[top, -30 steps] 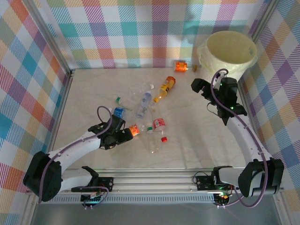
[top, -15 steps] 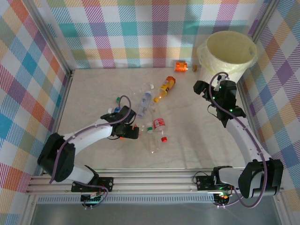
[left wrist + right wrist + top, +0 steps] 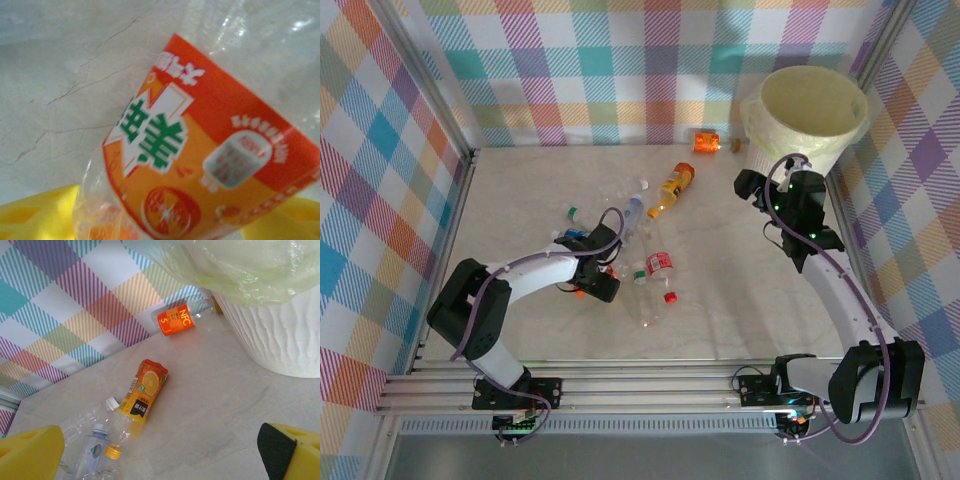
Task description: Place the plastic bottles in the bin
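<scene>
My left jaws (image 3: pixel 597 284) straddle the orange-labelled bottle (image 3: pixel 200 160) lying on the desk (image 3: pixel 720 300). I cannot tell whether they pinch it. Its long axis runs diagonally, lower left to upper right, in the wrist view. My right jaws (image 3: pixel 750 186) gape wide and empty beside the bin (image 3: pixel 830 150). A second ago the left jaws were farther left, just short of that bottle.
</scene>
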Controlling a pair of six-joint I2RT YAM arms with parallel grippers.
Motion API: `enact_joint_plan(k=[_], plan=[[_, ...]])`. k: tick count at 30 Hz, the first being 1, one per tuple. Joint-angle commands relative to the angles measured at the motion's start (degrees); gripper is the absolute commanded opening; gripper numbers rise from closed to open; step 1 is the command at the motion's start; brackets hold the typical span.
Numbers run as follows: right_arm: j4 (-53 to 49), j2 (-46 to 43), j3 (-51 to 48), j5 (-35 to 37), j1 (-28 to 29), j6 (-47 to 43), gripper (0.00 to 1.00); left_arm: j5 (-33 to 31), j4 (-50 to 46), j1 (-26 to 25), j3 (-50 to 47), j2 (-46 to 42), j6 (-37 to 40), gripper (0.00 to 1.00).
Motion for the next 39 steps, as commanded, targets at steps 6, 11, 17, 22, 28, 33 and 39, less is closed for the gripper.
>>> enact_joint_plan(k=[6, 11, 17, 22, 28, 33, 39], plan=[[0.3, 0.8, 1.9, -3.6, -0.1, 0.0, 1.00, 0.9, 0.4, -0.7, 0.0, -0.9, 1.9, 0.58], [0.6, 1.1, 2.4, -8.2, 0.0, -2.0, 1.00, 3.7, 2.0, -0.8, -1.4, -5.5, 1.3, 0.48], [2.1, 2.2, 2.1, -14.5, 0.0, -0.8, 1.00, 4.5, 3.8, -1.0, -3.6, -12.3, -0.1, 0.40], [0.8, 2.9, 3.7, -18.5, 2.6, -2.8, 1.00, 10.5, 5.7, -1.0, -1.7, -16.9, -3.1, 0.37], [-0.9, 3.9, 5.7, -21.1, 6.6, -5.7, 1.00, 20.4, 15.8, -1.0, 0.7, -18.3, -8.2, 0.37], [-2.9, 5.1, 7.9, -25.9, 10.3, -10.4, 1.00, 26.4, 24.3, -1.0, 3.1, -16.6, -11.4, 0.36], [-8.5, 8.2, 13.5, -34.7, 13.6, -13.4, 1.00, 32.8, 30.1, -1.0, 6.8, -14.3, -13.0, 0.35]])
